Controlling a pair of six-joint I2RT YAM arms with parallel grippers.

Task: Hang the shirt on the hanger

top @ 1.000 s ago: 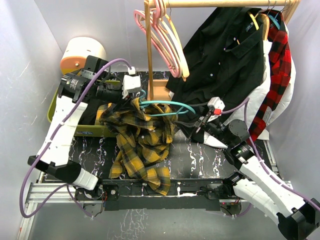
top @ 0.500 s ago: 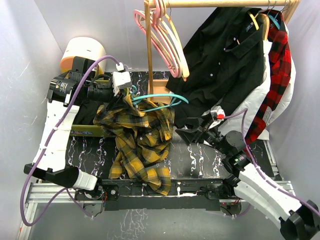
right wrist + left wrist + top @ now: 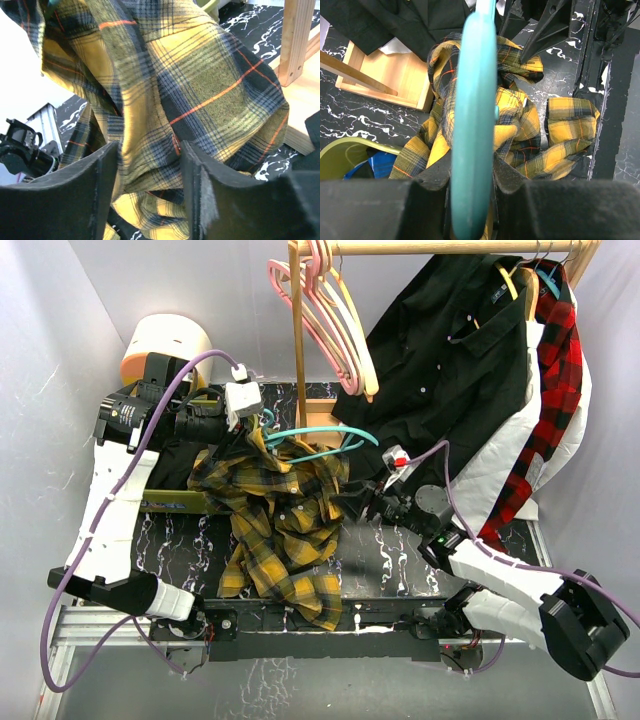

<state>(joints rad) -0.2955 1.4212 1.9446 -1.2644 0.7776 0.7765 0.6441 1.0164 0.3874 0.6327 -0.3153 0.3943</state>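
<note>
The yellow-and-black plaid shirt point(image 3: 285, 525) hangs bunched from the teal hanger point(image 3: 320, 440), and its lower part lies on the black marbled table. My left gripper point(image 3: 255, 435) is shut on the hanger near the hook. In the left wrist view the teal bar point(image 3: 472, 100) runs between the fingers of that gripper point(image 3: 472, 175), with the shirt point(image 3: 520, 125) below. My right gripper point(image 3: 345, 502) is at the shirt's right edge. In the right wrist view its fingers point(image 3: 150, 170) stand apart on either side of a loose fold of the shirt point(image 3: 200, 85).
A wooden rack post point(image 3: 297, 330) with its box base point(image 3: 390, 75) stands behind the shirt. Pink hangers point(image 3: 330, 320), a black shirt point(image 3: 450, 350) and a red plaid shirt point(image 3: 555, 390) hang from the rail. A green bin point(image 3: 110, 455) and a round cream object point(image 3: 165, 345) sit at the left.
The left arm lifted the hanger and shirt a little up and to the left, then held still. The right gripper moved left onto the shirt's edge, and its jaws narrowed round a fold.
</note>
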